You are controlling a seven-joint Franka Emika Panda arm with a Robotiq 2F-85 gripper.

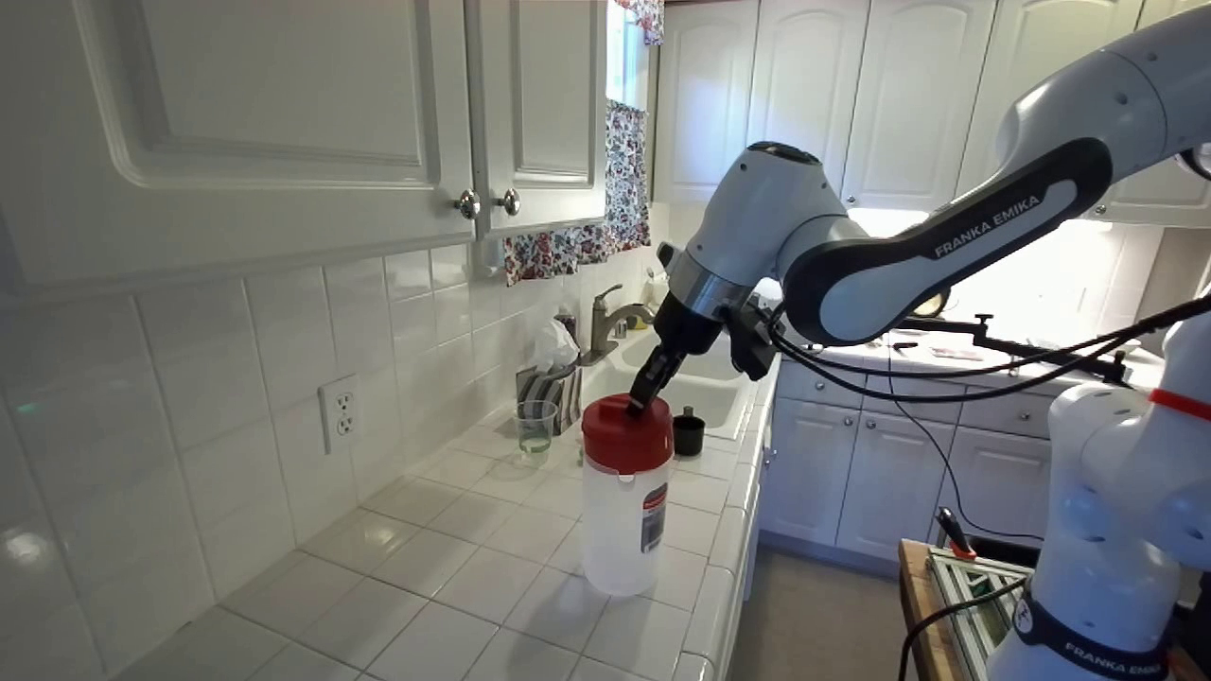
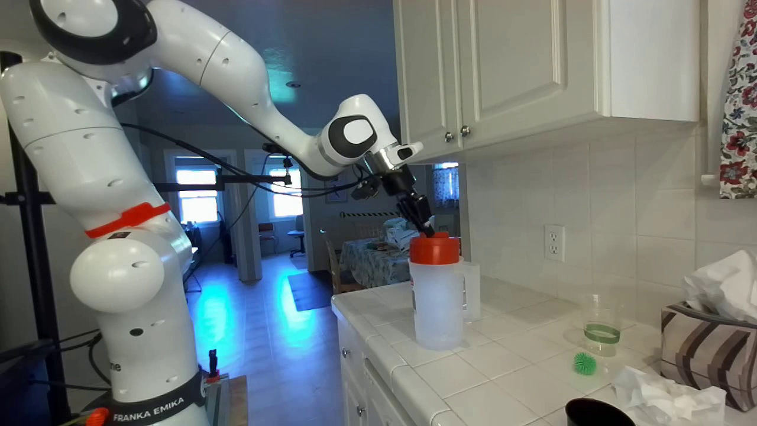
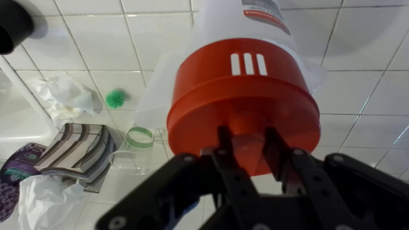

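Note:
A translucent white pitcher [image 1: 617, 539] with a red lid [image 1: 605, 435] appears to stand upright on the white tiled counter, near its front edge. Its handle [image 2: 471, 290] points toward the wall side. From above, my gripper [image 3: 248, 132] comes down tilted, shut on the raised red knob [image 3: 248, 123] of the lid. In the wrist view one black finger [image 3: 225, 137] sits on each side of the knob. Both exterior views show the fingertips at the lid's top, though the grip itself is small there. The pitcher's label [image 1: 654, 518] faces the room.
Behind the pitcher are a clear cup [image 2: 600, 337] with a green band, a green spiky ball [image 2: 585, 364], crumpled tissue [image 2: 668, 396], a striped tissue box [image 2: 704, 355] and a black cup [image 1: 689, 437]. A sink [image 1: 733, 397] lies beyond. Upper cabinets [image 1: 284, 123] overhang the counter.

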